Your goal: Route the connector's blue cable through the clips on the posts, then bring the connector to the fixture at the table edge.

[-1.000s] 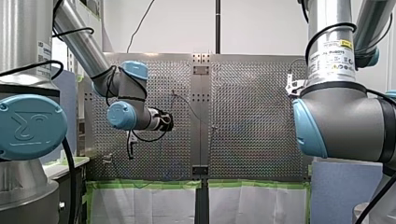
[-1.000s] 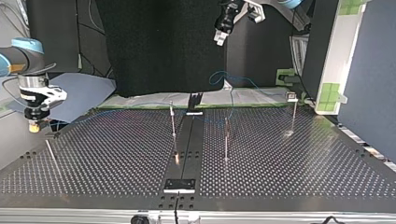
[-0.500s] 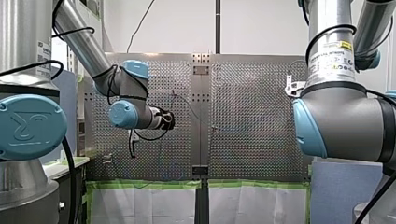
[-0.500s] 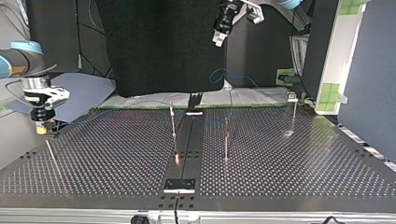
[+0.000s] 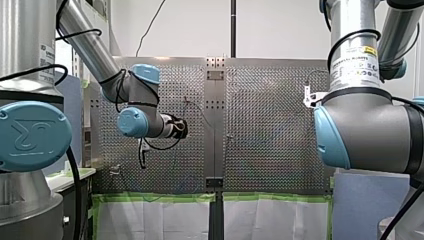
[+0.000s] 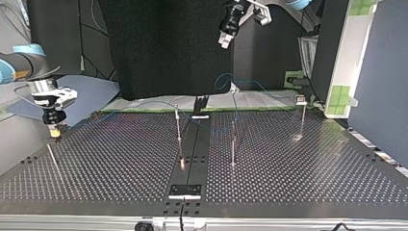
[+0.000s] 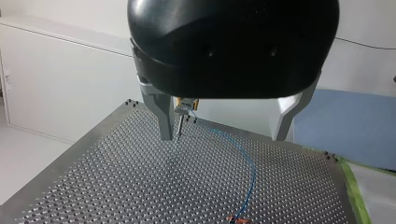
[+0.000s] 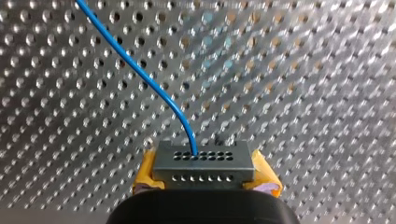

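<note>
Where the table (image 6: 120, 163) meets its left edge in the top view, close to the far corner, my right gripper (image 6: 54, 133) hangs low over the holes. Its yellow pads (image 8: 264, 181) are clamped on the grey connector (image 8: 204, 162), from which the blue cable (image 8: 140, 70) leads away. Further right, thin upright posts (image 6: 178, 124) stand around the table's middle, and high above the far edge my left gripper (image 6: 225, 39) hangs with its metal fingers (image 7: 163, 119) spread wide apart, gripping nothing.
</note>
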`<act>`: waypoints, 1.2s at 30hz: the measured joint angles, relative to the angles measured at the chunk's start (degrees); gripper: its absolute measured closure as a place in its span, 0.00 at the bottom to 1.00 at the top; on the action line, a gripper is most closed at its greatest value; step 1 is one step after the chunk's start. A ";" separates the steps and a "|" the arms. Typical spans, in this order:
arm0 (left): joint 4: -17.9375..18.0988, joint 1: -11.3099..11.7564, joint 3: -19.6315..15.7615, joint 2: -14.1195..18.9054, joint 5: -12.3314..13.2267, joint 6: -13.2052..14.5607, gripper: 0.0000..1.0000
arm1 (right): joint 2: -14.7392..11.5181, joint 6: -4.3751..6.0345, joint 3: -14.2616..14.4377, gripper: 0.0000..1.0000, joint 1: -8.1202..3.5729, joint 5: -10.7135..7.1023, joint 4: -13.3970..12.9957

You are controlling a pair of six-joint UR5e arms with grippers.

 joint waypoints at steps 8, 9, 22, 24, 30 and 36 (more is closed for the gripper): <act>-0.03 0.00 0.13 0.00 -0.11 0.00 0.00 | 0.02 -1.17 -0.53 1.00 -0.03 -3.65 0.07; -0.03 0.00 0.14 0.00 -0.12 0.00 0.00 | 0.01 -1.24 -0.65 1.00 -0.10 -4.21 0.23; -0.09 0.00 0.70 0.00 -0.12 0.00 0.00 | 0.01 -1.33 -0.87 1.00 -2.05 -5.81 0.95; -0.10 0.00 0.88 0.00 -0.10 0.00 0.00 | 0.01 -1.41 -0.87 1.00 -2.50 -5.21 0.96; -0.32 0.00 1.41 0.00 -0.07 0.00 0.00 | 0.01 -1.49 -0.85 1.00 -3.43 -3.16 0.57; -0.38 0.00 1.62 0.00 -0.06 0.00 0.00 | 0.01 -1.55 -0.85 1.00 -3.75 -2.89 -0.16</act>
